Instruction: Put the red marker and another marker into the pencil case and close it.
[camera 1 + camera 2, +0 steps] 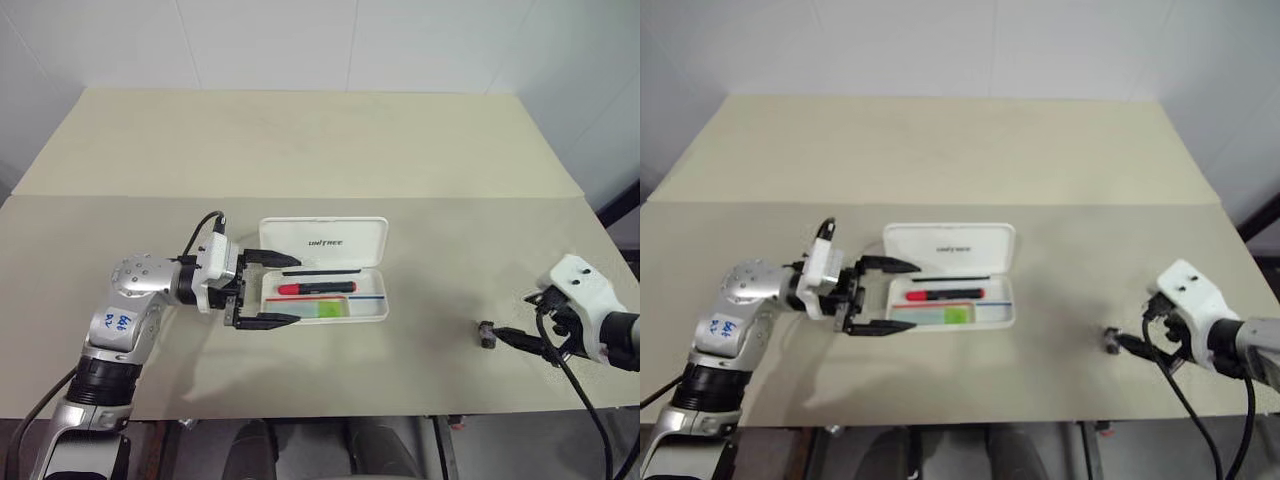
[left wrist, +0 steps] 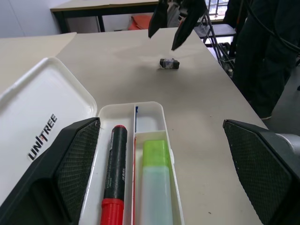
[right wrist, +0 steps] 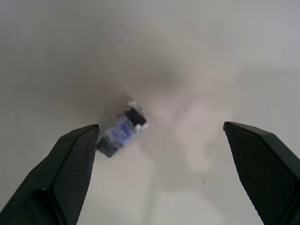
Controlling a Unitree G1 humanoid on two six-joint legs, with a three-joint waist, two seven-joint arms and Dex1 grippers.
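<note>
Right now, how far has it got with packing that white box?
Both pens are in: the red marker and the green-capped marker lie inside the pencil case. Nothing is held; the left pincer sits open at the case's end, and the right pincer is open near a small dark object. Left: shutting the lid.

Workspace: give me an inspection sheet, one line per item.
Surface: beige table, a seam across it.
Job's things: case lid open; red marker and green marker lie inside.
Loose item: small dark object on the table by the right tool.
Grippers: left tool open at the case's end; right tool open over the small object.
Cables: black cable on the right arm.
Surroundings: white walls; another table and a person's dark clothing behind.
</note>
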